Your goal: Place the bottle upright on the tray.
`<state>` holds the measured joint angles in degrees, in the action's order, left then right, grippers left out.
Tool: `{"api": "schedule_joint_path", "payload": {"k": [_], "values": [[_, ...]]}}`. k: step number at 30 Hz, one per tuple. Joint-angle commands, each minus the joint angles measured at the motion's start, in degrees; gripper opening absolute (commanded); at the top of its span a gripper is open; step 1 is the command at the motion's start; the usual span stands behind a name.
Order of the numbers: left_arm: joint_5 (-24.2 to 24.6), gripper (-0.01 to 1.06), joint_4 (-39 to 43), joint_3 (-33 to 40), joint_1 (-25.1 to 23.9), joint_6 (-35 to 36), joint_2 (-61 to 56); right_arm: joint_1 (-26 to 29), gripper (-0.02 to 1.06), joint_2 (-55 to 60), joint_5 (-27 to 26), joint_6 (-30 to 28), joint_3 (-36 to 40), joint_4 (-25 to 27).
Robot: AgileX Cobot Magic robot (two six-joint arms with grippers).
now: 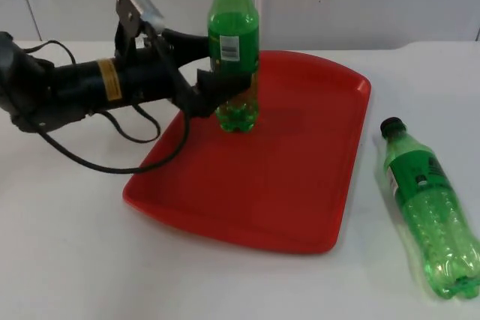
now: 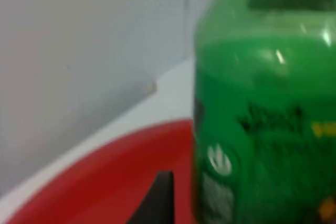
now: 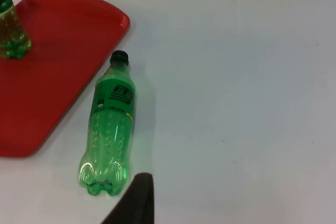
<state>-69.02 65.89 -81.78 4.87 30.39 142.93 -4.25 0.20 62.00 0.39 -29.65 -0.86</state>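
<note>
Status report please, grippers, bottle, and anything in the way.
Left gripper part open around upright green plastic bottle, standing on red plastic tray. Right gripper waiting above white table. Second green bottle lying beside tray, not blocking.

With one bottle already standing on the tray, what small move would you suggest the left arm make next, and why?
Probably back the left gripper away. The green bottle between its part-open fingers already stands upright with its base on the red tray, so only the retreat seems left. A second bottle lies on its side on the white table beside the tray; the right gripper hovers near its base.
</note>
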Motion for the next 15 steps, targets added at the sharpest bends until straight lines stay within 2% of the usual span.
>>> {"api": "schedule_joint_path", "payload": {"k": [1,15], "values": [[-0.94,0.9,4.99,-0.14,-1.02,2.12,-0.09,0.35,1.05,-0.2,-0.26,0.09,0.13,-0.01],[-0.94,0.9,21.51,-0.14,-7.0,13.86,-5.12,0.35,1.05,-0.2,-0.26,0.09,0.13,-0.01]]}}
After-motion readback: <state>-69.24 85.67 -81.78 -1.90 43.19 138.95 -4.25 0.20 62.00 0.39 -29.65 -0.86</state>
